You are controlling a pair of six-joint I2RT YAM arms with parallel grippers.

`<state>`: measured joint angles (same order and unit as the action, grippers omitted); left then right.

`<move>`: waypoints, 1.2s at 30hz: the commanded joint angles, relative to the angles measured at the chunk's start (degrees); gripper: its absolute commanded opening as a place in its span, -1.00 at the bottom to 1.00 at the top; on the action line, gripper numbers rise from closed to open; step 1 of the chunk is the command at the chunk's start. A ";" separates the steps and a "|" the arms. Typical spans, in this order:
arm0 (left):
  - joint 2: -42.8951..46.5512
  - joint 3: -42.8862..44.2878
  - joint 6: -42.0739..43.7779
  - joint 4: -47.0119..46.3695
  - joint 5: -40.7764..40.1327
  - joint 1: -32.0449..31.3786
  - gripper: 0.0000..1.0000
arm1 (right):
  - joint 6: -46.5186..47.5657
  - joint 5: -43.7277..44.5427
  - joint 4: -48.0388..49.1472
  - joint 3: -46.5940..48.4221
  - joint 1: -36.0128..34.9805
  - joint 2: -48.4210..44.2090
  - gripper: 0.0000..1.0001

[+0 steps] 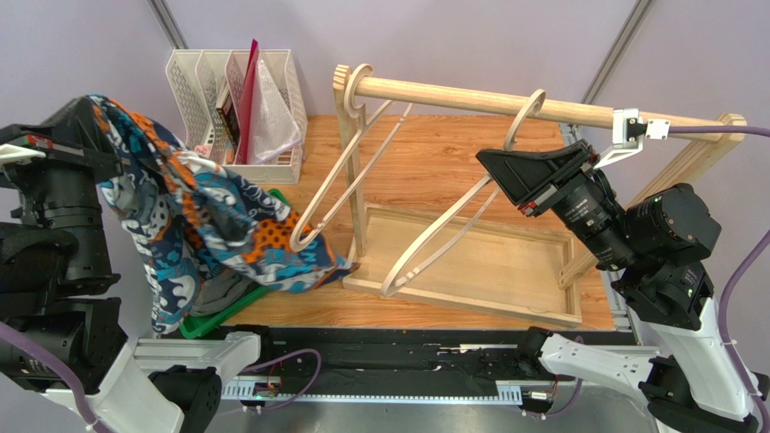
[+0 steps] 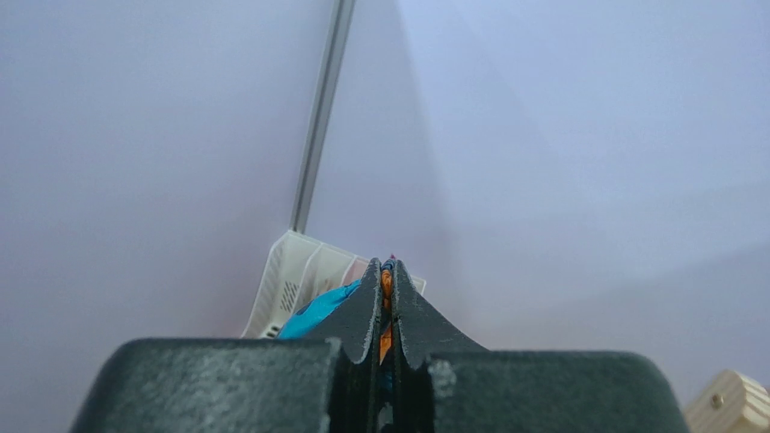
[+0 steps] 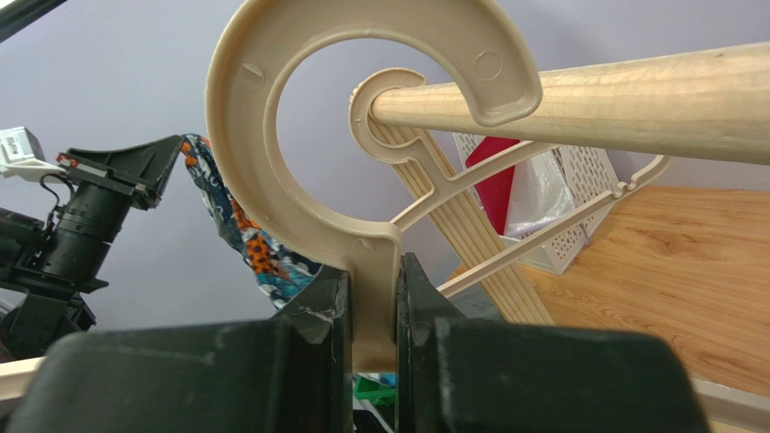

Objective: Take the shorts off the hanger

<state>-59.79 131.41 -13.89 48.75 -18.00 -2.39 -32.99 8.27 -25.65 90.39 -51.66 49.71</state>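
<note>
**Patterned shorts** (image 1: 208, 216): one end pinched in my left gripper (image 2: 386, 271), raised at far left; the cloth trails right, beneath the left hanger's (image 1: 339, 180) lower corner. My right gripper (image 3: 373, 271) clamps the right hanger (image 3: 239, 135) at its neck, below the rod (image 3: 633, 99).

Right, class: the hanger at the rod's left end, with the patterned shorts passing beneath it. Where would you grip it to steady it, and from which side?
Probably the left hanger's neck, just under its hook, coming from the right. The patterned shorts pass beneath its lower tip, and the rack post stands just left of its hook. The right gripper pinches the matching hanger's neck likewise.
</note>
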 commanded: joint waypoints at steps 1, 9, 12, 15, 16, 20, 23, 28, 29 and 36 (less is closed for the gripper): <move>-5.77 6.28 8.17 -6.39 -4.06 0.37 -1.00 | 2.84 0.08 0.07 2.60 0.15 0.38 -1.00; -12.19 14.66 17.75 -13.67 -8.02 0.46 -1.00 | 4.86 -0.89 -0.54 4.53 0.15 3.45 -1.00; -14.20 14.66 19.68 -16.84 -6.18 0.46 -1.00 | 5.31 -1.24 -0.89 5.06 0.16 4.07 -1.00; -15.96 13.79 20.04 -16.32 -5.56 0.46 -1.00 | 5.92 -0.98 -1.16 4.80 0.15 4.16 -1.00; -16.41 13.26 20.04 -16.32 -5.47 0.46 -1.00 | 6.44 -0.80 -1.16 4.71 0.15 3.99 -1.00; -18.08 12.46 18.56 -14.57 -1.87 0.46 -1.00 | 7.06 -0.28 -1.60 4.53 0.15 3.90 -1.00; -14.76 5.11 16.54 -14.73 -0.64 0.55 -1.00 | 7.33 0.07 -1.60 3.83 0.15 3.37 -1.00; -7.81 -13.89 14.24 -17.73 0.86 0.90 -1.00 | 7.33 0.17 -1.42 2.34 0.16 2.67 -1.00; -6.15 -15.56 12.41 -17.29 0.86 0.99 -1.00 | 7.42 0.08 -1.33 2.07 0.15 2.58 -1.00; 6.07 -36.82 3.70 -14.57 -0.02 1.07 -1.00 | 7.24 -0.01 -0.10 -0.83 0.15 0.65 -1.00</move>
<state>-62.00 102.30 -3.79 35.40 -18.04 -1.78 -26.50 8.05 -28.47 90.54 -51.66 51.37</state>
